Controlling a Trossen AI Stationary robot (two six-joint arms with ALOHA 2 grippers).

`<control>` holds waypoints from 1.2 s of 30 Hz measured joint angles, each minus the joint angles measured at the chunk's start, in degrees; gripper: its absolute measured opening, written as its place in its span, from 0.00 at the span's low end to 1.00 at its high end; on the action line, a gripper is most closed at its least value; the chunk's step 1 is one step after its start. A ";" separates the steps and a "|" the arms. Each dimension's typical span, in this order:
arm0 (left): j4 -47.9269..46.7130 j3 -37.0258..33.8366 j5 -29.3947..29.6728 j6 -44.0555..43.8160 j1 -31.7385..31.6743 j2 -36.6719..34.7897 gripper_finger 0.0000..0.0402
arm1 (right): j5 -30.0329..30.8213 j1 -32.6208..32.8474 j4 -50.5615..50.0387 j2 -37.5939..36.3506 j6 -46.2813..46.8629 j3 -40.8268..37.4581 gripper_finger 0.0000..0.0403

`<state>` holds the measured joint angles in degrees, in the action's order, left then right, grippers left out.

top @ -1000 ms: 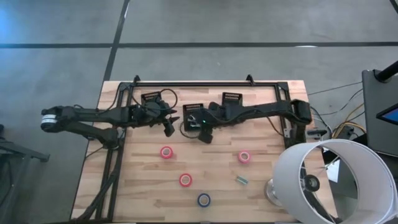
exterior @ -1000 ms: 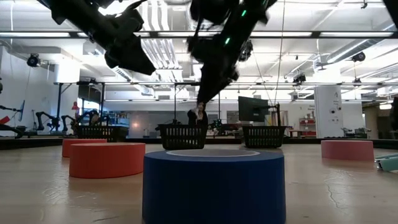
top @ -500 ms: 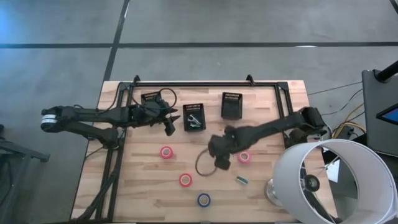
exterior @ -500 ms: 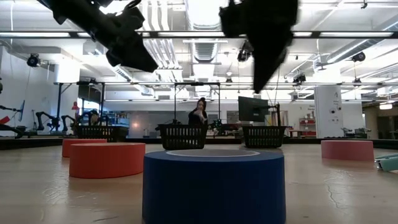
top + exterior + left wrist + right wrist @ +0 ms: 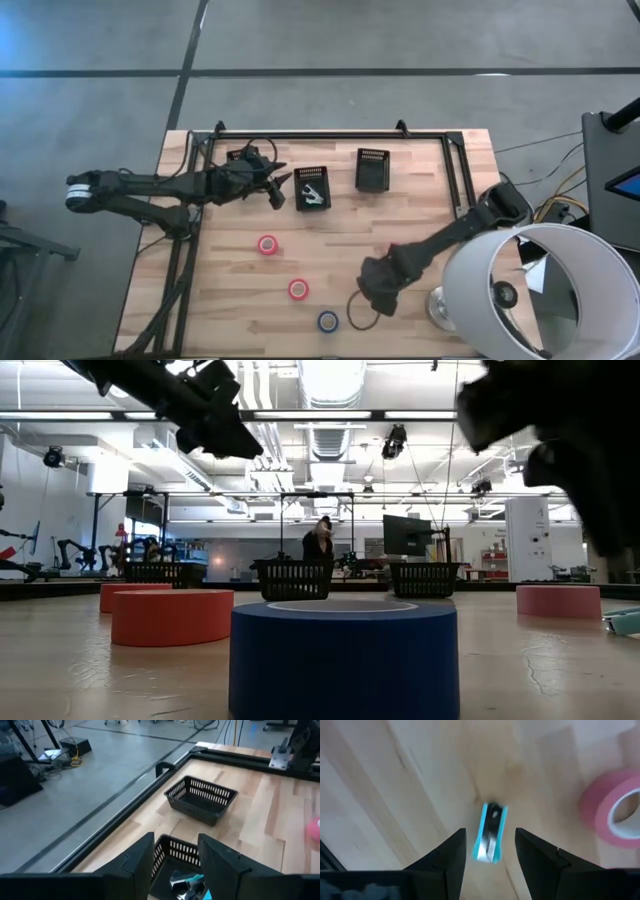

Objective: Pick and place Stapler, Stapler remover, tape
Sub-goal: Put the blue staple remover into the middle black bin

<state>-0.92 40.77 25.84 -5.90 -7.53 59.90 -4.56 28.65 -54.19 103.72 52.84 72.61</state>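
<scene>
Overhead, middle basket [image 5: 311, 188] holding one silvery item, right basket [image 5: 372, 169] bare, both claws parted, holding nothing.

From the high view you look straight down on the whole wooden table [image 5: 240, 290] and both arms. The low view sits at table-top height, close behind the blue tape roll [image 5: 343, 658], facing level across the table into the room. Your left wrist view looks forward over the two black baskets [image 5: 201, 799] toward the floor beyond. Your right wrist view looks down, close to the wood, at a small blue stapler remover [image 5: 491, 832]. The high and low views share the tape rolls.
</scene>
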 joint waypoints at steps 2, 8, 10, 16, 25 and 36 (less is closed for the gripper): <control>0.47 0.00 0.01 -0.16 0.00 0.00 0.39 | -0.01 1.21 0.51 -0.02 0.02 -0.93 0.41; 0.38 0.00 0.01 -1.03 0.00 0.02 0.39 | 0.02 1.94 1.34 -0.04 5.11 -3.33 0.42; 0.39 0.00 0.01 -1.02 0.00 0.02 0.39 | 0.07 1.94 1.59 -0.04 5.71 -4.03 0.42; 2.06 0.00 -0.01 -1.01 0.00 0.02 0.39 | -1.84 2.03 9.25 -0.04 7.19 -6.71 0.42; 6.11 0.02 -0.01 -0.02 0.00 0.04 0.39 | 0.07 2.20 10.94 -0.15 6.80 -8.43 0.42; 6.04 0.02 -0.01 -0.10 0.00 0.04 0.39 | 0.24 2.22 9.37 -0.13 -0.56 -5.74 0.42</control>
<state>5.12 40.80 25.82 -6.00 -7.53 59.94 -4.32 30.87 -44.82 103.59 52.28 66.87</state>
